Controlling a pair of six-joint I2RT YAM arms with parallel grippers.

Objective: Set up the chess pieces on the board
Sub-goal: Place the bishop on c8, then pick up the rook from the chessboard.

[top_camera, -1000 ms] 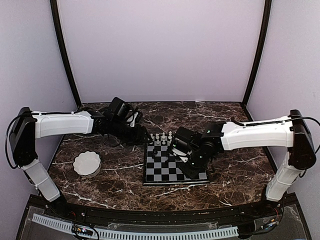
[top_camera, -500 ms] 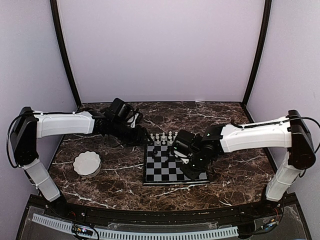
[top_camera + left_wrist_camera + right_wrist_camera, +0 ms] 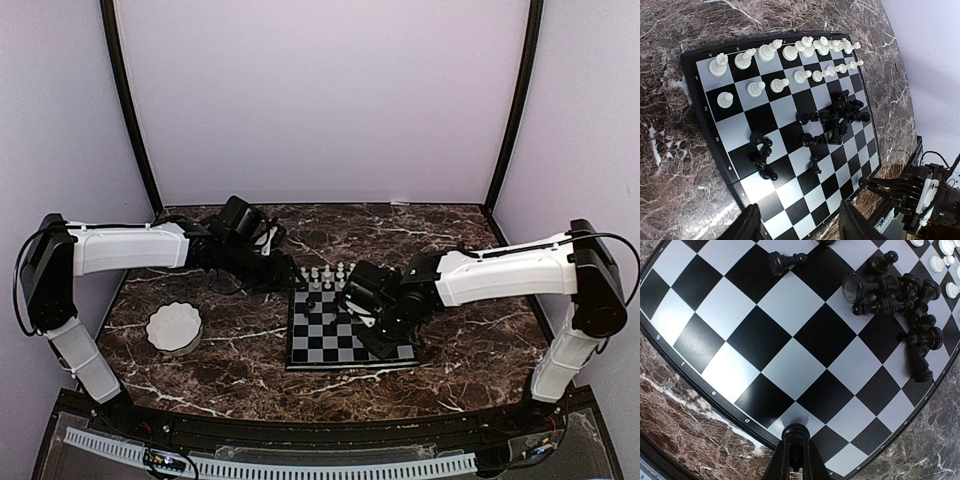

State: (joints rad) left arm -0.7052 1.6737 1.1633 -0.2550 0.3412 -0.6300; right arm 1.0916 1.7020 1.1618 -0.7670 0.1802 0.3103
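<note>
White plastic chessmen (image 3: 801, 76) stood ranked on black-and-pale checked board (image 3: 735, 129); black plastic chessmen (image 3: 840, 117) lay heaped, unplaced. Right gripper (image 3: 795, 452) pinched one black chessman (image 3: 795, 433); left gripper (image 3: 802, 225) gaped, empty.

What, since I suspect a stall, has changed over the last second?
The right arm eased slightly leftward over the board. No grasp or release is visible. The left arm, white bowl and chess pieces stayed put.
</note>
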